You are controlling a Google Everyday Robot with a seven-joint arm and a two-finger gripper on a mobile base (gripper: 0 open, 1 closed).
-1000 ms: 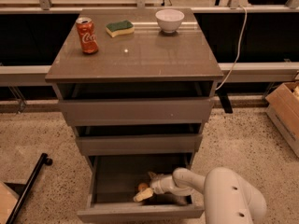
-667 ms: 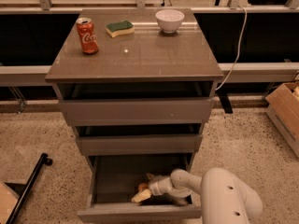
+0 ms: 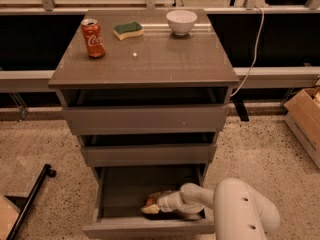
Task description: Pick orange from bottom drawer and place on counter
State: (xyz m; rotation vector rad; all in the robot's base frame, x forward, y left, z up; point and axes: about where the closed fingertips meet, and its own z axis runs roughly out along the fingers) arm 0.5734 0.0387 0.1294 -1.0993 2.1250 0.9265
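The deep grey bottom drawer (image 3: 150,229) stands pulled open. The white robot arm (image 3: 200,196) reaches into it, its claw (image 3: 150,209) low by the drawer's front, touching the small round orange (image 3: 150,201); I cannot tell whether the claw has hold of it. Behind, the glossy grey-brown tabletop (image 3: 150,64) carries a red soda can (image 3: 93,38), a green-and-yellow sponge (image 3: 128,30) and a white bowl (image 3: 181,22).

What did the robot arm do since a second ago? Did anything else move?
The pincer, down inside the open bottom drawer, crept a little toward the left of the picture and now sits right by the orange. Nothing was visibly lifted or let go. The Coca-Cola can, the sponge and the white bowl on the counter stayed put.
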